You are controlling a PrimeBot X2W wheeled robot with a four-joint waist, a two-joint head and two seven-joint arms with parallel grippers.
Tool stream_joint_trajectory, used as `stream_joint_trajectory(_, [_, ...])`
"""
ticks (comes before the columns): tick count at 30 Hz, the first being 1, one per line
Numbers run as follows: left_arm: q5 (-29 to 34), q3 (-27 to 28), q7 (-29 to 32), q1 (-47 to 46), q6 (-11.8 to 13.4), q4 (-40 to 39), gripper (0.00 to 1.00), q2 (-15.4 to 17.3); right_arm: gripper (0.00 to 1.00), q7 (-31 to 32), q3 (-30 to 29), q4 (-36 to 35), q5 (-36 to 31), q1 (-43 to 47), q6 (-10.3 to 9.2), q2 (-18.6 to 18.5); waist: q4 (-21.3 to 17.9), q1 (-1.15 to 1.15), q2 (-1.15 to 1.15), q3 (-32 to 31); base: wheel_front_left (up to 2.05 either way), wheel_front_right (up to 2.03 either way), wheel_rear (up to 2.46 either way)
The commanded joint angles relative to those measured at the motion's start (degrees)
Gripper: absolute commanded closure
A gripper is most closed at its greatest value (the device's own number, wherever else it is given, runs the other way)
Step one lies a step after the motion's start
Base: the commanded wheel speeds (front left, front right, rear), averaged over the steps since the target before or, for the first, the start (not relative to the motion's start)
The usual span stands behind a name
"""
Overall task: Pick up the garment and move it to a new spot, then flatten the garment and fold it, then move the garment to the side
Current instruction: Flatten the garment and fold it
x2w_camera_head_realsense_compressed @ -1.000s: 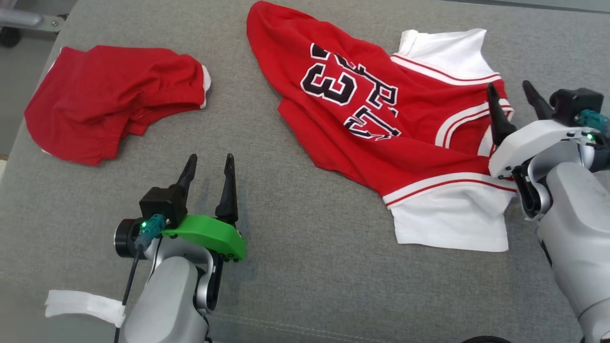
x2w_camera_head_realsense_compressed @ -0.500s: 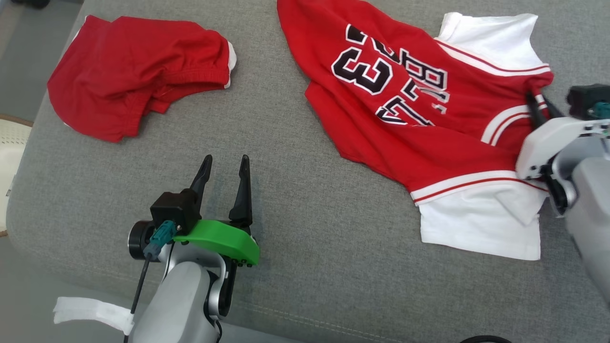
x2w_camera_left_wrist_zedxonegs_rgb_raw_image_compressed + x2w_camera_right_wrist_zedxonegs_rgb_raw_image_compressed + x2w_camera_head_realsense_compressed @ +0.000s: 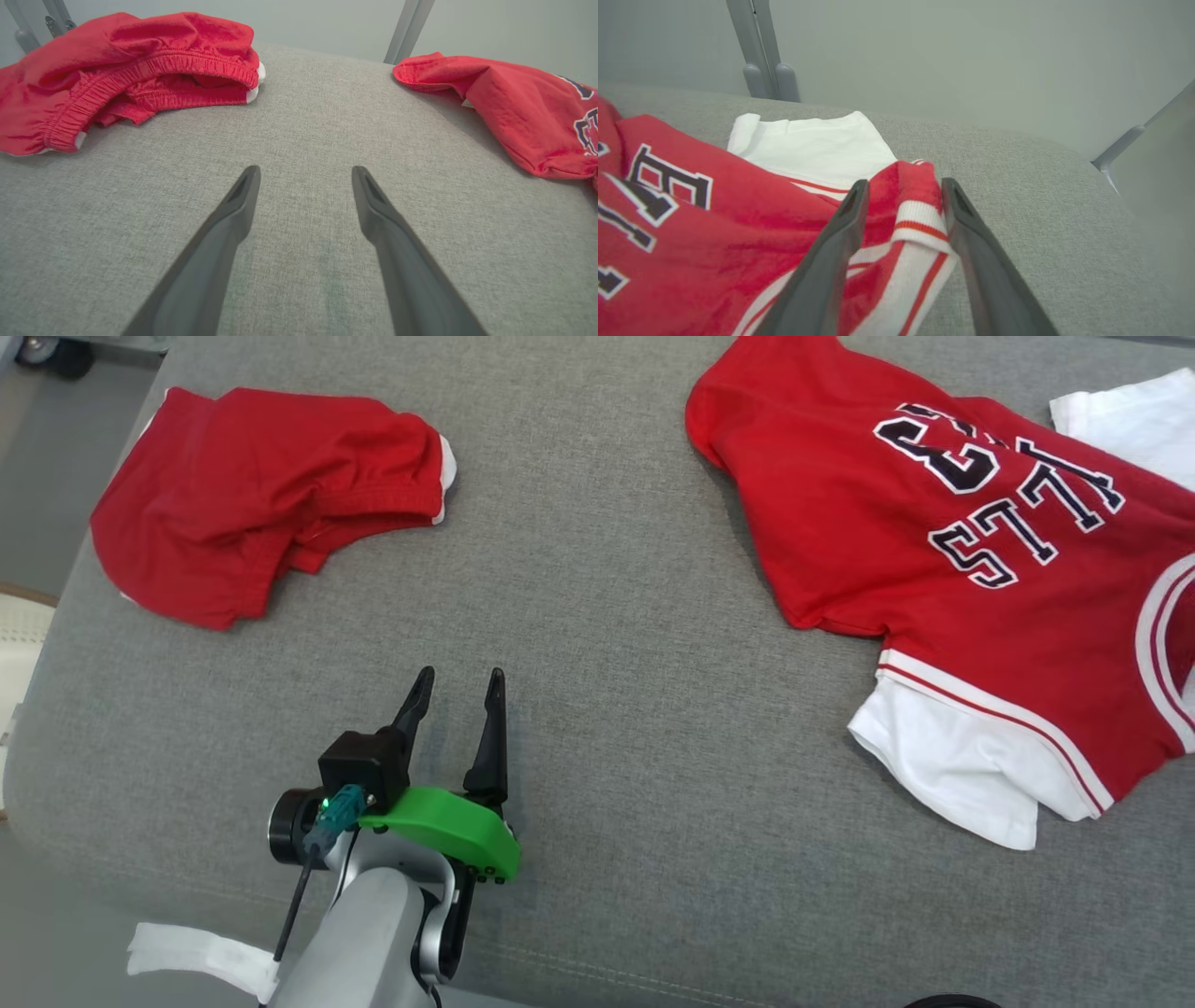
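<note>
Red jersey (image 3: 840,560) on grey cushion (image 3: 607,635)

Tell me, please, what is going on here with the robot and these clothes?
The robot is working on the red and white basketball jersey, which lies rumpled on the grey fabric surface. Its right pincer stands open around a raised fold of the jersey's striped trim. The left pincer is open over bare fabric, holding nothing. The crumpled red shorts lie apart, to the left.
</note>
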Motion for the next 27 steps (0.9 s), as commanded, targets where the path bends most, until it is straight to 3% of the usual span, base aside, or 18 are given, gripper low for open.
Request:
stream_joint_trajectory(1, [0.2, 0.0, 0.0, 0.1, -0.1, 0.3, 0.00, 0.1, 0.00, -0.4, -0.6, -0.7, -0.5, 0.8, -0.10, 0.7, -1.8, 0.00, 0.00, -1.5, 0.00, 0.00, 0.00])
stream_joint_trajectory(7, [0.3, 0.1, 0.0, 0.1, -0.5, 2.4, 0.00, 0.1, 0.00, -0.4, -2.0, -14.8, -1.8, 8.4, -0.10, 10.6, -6.9, 0.00, 0.00, -4.9, 0.00, 0.00, 0.00])
stream_joint_trajectory(13, [0.5, -0.6, 0.0, -0.7, -1.4, 4.5, 0.00, 0.1, 0.00, -0.4, 5.0, -26.4, 1.2, 18.8, -0.10, 18.1, -11.9, 0.00, 0.00, -7.5, 0.00, 0.00, 0.00])
stream_joint_trajectory(20, [-0.9, -1.2, 0.0, -4.4, -1.4, 7.8, 0.00, 0.1, 0.00, -0.4, 12.1, -35.1, 4.8, 26.6, -0.10, 21.6, -18.1, 0.00, 0.00, -6.9, 0.00, 0.00, 0.00])
stream_joint_trajectory(27, [-1.2, 0.7, 0.0, -10.8, -1.2, 12.9, 0.00, 0.2, 0.00, -0.4, 18.2, -40.4, 5.2, 28.2, -0.10, 23.2, -25.0, 0.00, 0.00, -3.4, 0.00, 0.00, 0.00])
